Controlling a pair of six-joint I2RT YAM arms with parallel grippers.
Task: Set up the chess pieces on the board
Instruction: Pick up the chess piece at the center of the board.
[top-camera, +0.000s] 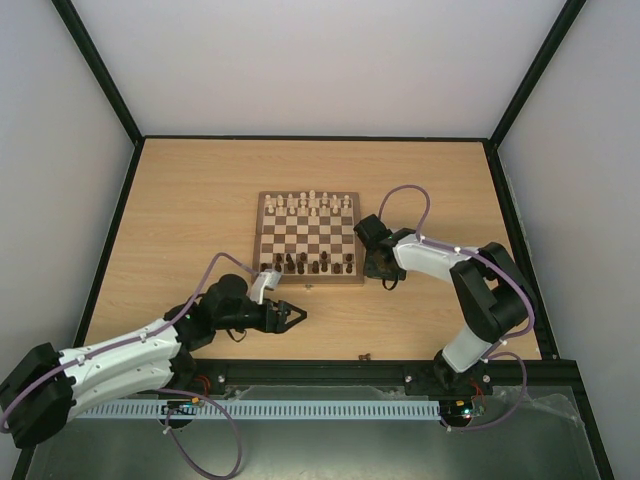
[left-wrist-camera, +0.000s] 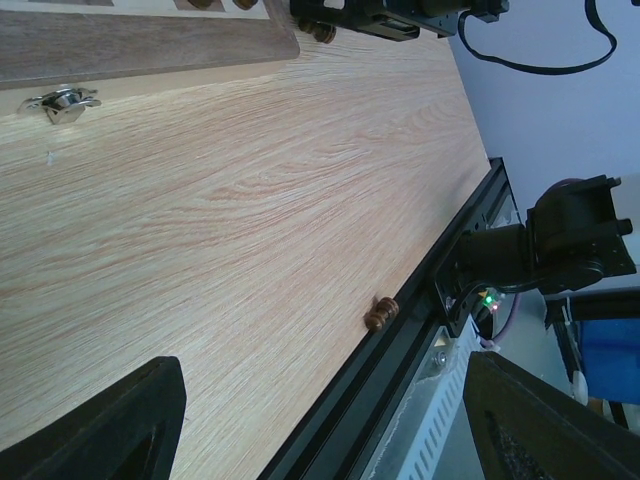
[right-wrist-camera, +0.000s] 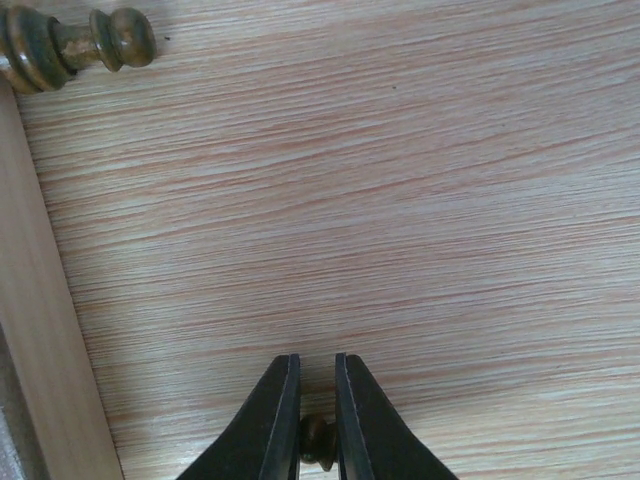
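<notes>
The board (top-camera: 307, 238) lies mid-table, cream chessmen on its far rows and several dark chess pieces (top-camera: 305, 264) along its near row. My right gripper (top-camera: 383, 272) is low over the table off the board's near right corner. In the right wrist view it (right-wrist-camera: 317, 365) is shut on a small dark piece (right-wrist-camera: 318, 440); another dark piece (right-wrist-camera: 70, 45) lies on its side by the board's edge (right-wrist-camera: 40, 300). My left gripper (top-camera: 295, 317) hangs open and holds nothing, in front of the board. A dark piece (left-wrist-camera: 381, 313) lies ahead of it (left-wrist-camera: 320, 430), against the table's front rail.
The same fallen piece (top-camera: 366, 355) shows in the top view at the table's near edge. The board's metal latch (left-wrist-camera: 62, 102) sticks out of its near side. A black rail (top-camera: 400, 372) runs along the front; dark frame posts bound the sides.
</notes>
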